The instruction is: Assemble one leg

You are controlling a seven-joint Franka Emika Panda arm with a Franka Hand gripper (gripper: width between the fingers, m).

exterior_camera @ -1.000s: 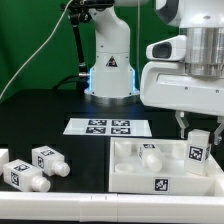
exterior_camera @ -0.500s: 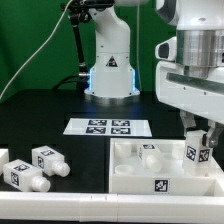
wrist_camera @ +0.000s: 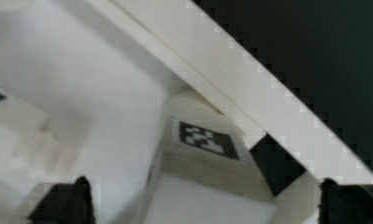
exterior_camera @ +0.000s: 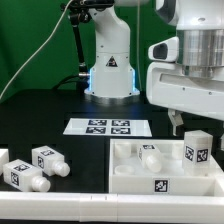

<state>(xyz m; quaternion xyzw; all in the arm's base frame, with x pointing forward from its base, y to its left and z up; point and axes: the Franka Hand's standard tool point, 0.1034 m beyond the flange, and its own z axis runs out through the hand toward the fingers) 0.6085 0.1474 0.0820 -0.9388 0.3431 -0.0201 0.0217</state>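
A white leg with a black-and-white tag stands upright in the corner of the white tray at the exterior view's right. My gripper hangs just above it, open, with nothing held. In the wrist view the two dark fingertips sit far apart on either side of the leg, whose tag faces the camera, and they do not touch it. The gripper's midpoint lies over the leg. The leg's peg is hidden.
Two more tagged legs lie on the black table at the exterior view's left. Another small white piece lies inside the tray. The marker board lies behind, before the arm's base.
The gripper opened around the upright leg. The leg now stands free in the tray's corner.
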